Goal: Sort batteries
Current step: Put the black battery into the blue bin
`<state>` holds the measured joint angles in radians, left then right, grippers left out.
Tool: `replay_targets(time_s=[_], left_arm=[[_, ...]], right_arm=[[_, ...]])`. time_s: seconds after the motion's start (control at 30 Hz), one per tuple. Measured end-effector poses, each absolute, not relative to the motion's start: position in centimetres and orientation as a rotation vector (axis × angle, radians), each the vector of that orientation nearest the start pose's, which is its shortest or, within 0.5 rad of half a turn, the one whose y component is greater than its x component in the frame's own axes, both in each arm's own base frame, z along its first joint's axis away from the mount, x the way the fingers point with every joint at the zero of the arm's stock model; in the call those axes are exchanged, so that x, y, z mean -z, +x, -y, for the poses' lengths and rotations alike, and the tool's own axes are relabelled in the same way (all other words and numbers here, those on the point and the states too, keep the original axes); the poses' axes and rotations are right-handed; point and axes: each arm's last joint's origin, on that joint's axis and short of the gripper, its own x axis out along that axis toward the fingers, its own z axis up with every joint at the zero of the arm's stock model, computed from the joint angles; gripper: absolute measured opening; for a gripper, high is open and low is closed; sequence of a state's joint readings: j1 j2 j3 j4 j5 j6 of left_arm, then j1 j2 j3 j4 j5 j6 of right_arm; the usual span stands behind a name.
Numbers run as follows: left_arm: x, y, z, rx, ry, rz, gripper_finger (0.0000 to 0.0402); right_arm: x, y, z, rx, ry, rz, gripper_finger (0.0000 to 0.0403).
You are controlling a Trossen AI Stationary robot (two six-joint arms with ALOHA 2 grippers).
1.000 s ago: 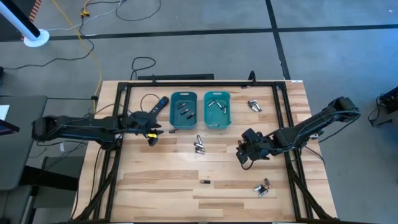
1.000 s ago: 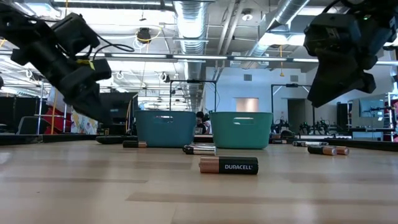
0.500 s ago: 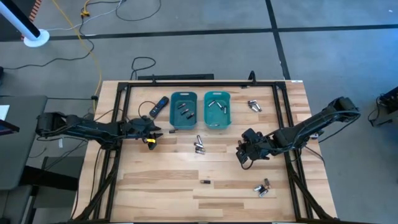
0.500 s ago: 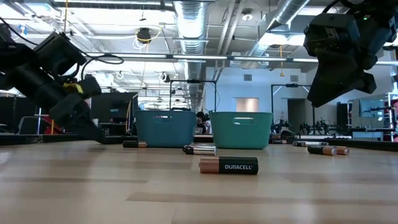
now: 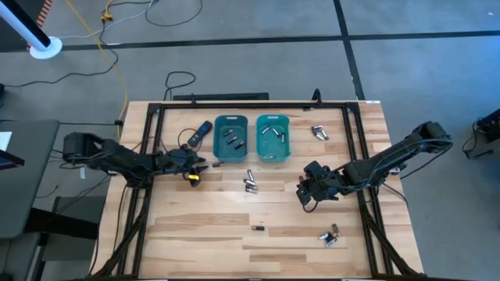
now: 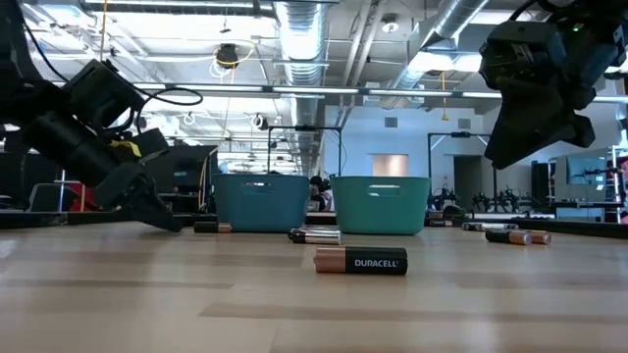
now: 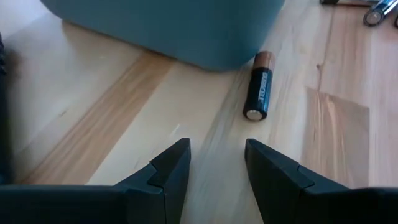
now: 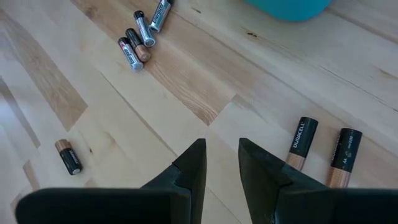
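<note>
Two teal bins (image 5: 230,138) (image 5: 273,138) stand at the far middle of the table, each with a few batteries inside. A dark battery with a copper end (image 7: 258,93) lies on the wood beside the left bin's near wall (image 7: 168,25). My left gripper (image 7: 214,155) (image 5: 200,165) is open, low over the table, pointing at this battery from the left with nothing between its fingers. My right gripper (image 8: 222,162) (image 5: 304,195) hangs open above the table, right of centre, also with nothing between its fingers. Loose batteries lie in a cluster (image 5: 250,184), singly (image 5: 258,228), and two below the right gripper (image 8: 300,143) (image 8: 343,155).
A black remote-like device (image 5: 201,131) lies left of the bins. More batteries lie at the far right (image 5: 319,133) and the near right (image 5: 330,234). A black frame (image 5: 148,195) runs along the table's sides. Bare wood lies at the near left.
My left gripper has sunk toward the table and tipped slightly more level, staying just left of the battery by the left bin, while its arm has folded back toward the table's left edge. My right gripper has kept still.
</note>
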<state>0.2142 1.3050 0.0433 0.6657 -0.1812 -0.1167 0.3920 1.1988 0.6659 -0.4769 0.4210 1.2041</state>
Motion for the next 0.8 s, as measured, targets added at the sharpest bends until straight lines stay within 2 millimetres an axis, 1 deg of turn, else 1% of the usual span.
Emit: replay_targets(time_s=[0.2, 0.5, 0.8], left_arm=[[-8.4, 16.5, -4.0, -0.393, -0.132, -0.551, 0.0151], [-8.1, 19.1, -4.3, -0.328, -0.117, -0.572, 0.0151], [-7.9, 19.4, -3.9, -0.275, -0.125, -0.590, 0.0151]], right_arm=[[-19.7, 20.4, -7.1, 0.565, 0.739, -0.756, 0.0111], [-19.7, 20.4, -7.2, 0.566, 0.745, -0.753, 0.0111], [-19.9, 20.6, -7.2, 0.551, 0.763, -0.731, 0.0111]])
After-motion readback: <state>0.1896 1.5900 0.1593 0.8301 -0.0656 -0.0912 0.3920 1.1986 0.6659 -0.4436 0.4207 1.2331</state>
